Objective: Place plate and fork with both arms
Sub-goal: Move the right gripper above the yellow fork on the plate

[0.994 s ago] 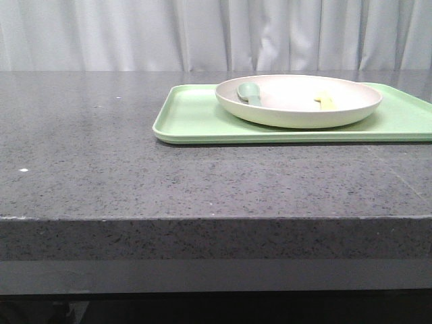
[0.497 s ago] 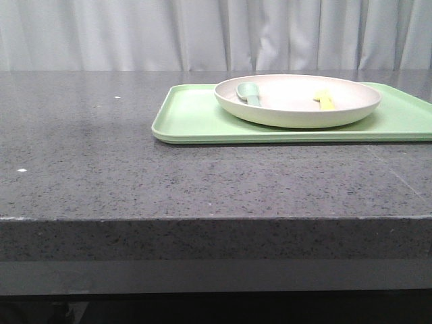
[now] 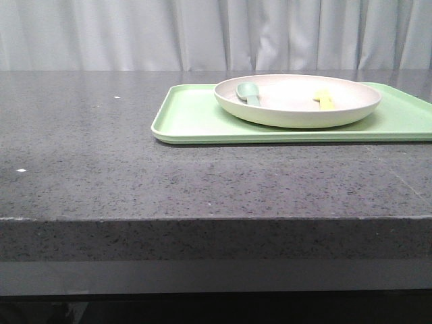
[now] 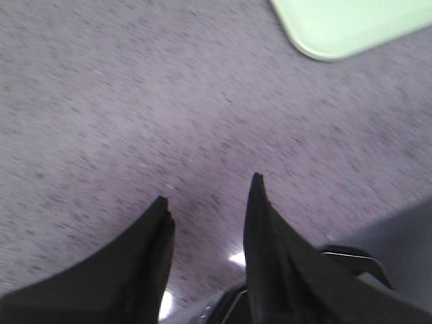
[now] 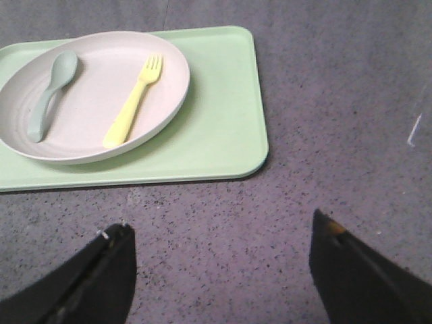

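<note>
The off-white plate (image 3: 297,100) (image 5: 94,94) rests on a light-green tray (image 3: 196,118) (image 5: 223,128) at the back right of the dark stone table. Inside the plate lies the pale-yellow fork (image 5: 133,101) (image 3: 325,100), beside a grey-green spoon (image 5: 50,94) (image 3: 248,92). My right gripper (image 5: 219,229) hangs open over bare table, short of the tray, with nothing between its fingers. My left gripper (image 4: 208,189) is open over bare table too, well away from the tray corner (image 4: 337,30). Neither gripper shows in the front view.
The table's front edge (image 3: 216,219) runs across the front view, with a white curtain (image 3: 216,34) behind the table. A small white speck (image 3: 21,170) lies on the table at the left.
The tray and plate sit very slightly further left in the front view than one second ago; otherwise nothing has visibly changed.
</note>
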{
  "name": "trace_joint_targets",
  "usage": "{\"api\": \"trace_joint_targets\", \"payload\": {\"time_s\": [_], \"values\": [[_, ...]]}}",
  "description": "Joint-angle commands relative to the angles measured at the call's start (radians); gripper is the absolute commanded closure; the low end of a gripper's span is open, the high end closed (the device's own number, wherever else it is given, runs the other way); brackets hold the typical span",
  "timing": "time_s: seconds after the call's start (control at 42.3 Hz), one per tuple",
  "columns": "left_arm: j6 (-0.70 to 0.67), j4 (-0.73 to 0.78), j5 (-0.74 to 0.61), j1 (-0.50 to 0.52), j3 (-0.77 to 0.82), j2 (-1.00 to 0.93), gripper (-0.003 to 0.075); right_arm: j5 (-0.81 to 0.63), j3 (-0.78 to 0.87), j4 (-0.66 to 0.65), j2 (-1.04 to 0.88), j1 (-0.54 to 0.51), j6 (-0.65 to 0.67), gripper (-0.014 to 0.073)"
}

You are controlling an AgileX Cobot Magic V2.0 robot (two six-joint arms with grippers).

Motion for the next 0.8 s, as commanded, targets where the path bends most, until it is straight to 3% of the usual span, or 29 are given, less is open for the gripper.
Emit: {"api": "trace_joint_targets", "payload": {"time_s": [0.0, 0.26, 0.426, 0.591, 0.781], "values": [[0.132, -0.162, -0.063, 0.030, 0.041, -0.103, 0.0470, -0.006, -0.095, 0.040, 0.093, 0.002, -0.006, 0.0036], [0.139, -0.173, -0.065, 0.036, 0.107, -0.251, 0.0470, 0.166, -0.339, 0.215, 0.363, 0.053, -0.237, 0.0158], [0.139, -0.173, -0.072, 0.036, 0.107, -0.279, 0.0470, 0.216, -0.490, 0.217, 0.519, 0.154, -0.244, 0.0172], [0.139, -0.173, -0.073, 0.036, 0.107, -0.277, 0.0470, 0.283, -0.675, 0.181, 0.700, 0.233, -0.174, 0.0172], [0.139, -0.165, -0.074, 0.036, 0.107, -0.277, 0.0470, 0.340, -0.866, 0.091, 0.908, 0.245, -0.005, 0.0172]]}}
